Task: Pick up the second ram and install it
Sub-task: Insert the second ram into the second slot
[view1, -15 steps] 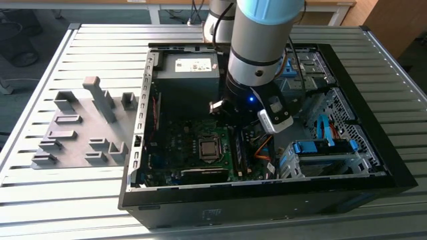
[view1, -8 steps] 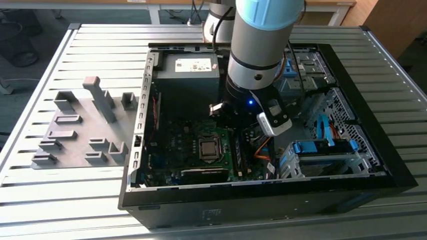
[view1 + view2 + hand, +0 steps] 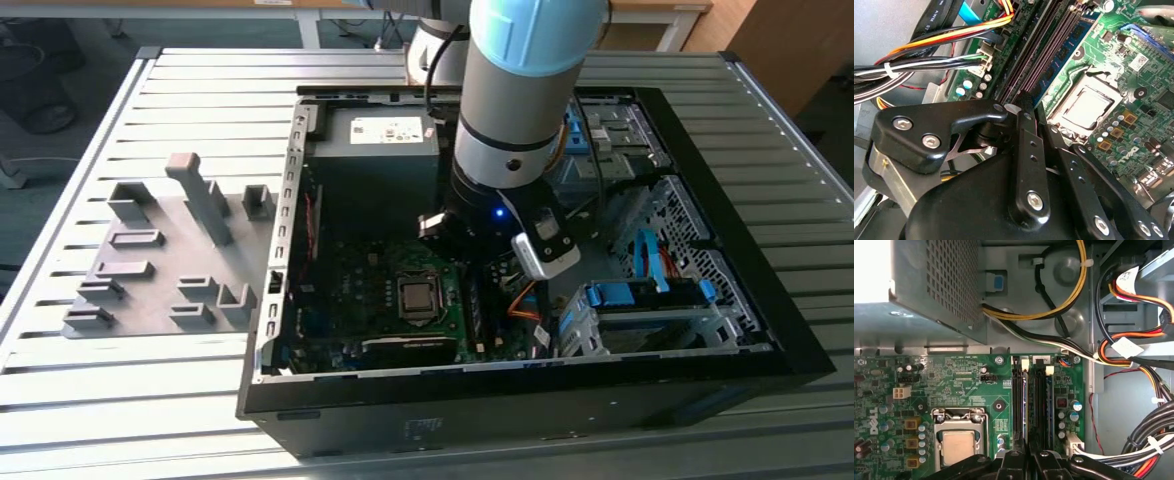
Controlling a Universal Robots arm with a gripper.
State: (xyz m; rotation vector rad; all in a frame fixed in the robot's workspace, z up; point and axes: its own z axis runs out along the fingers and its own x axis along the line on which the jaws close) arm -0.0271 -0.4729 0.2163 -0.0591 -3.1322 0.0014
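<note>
While the gripper hangs low inside the one open computer case, the second ram stands beside two dark slots, near one CPU socket. I cannot tell whether the gripper is clamped on it. Cable bundles crowd the slots' far side. One grey holder tray lies at the exterior view's left.

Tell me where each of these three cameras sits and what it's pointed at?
Exterior view: off the arm, above the table, looking down into the open computer case; the arm reaches inside.
First wrist view: on the arm, facing the motherboard and memory slots; the end effector shows.
Second wrist view: on the arm, slanted across the end effector toward the slots.
All three show the processor socket.
</note>
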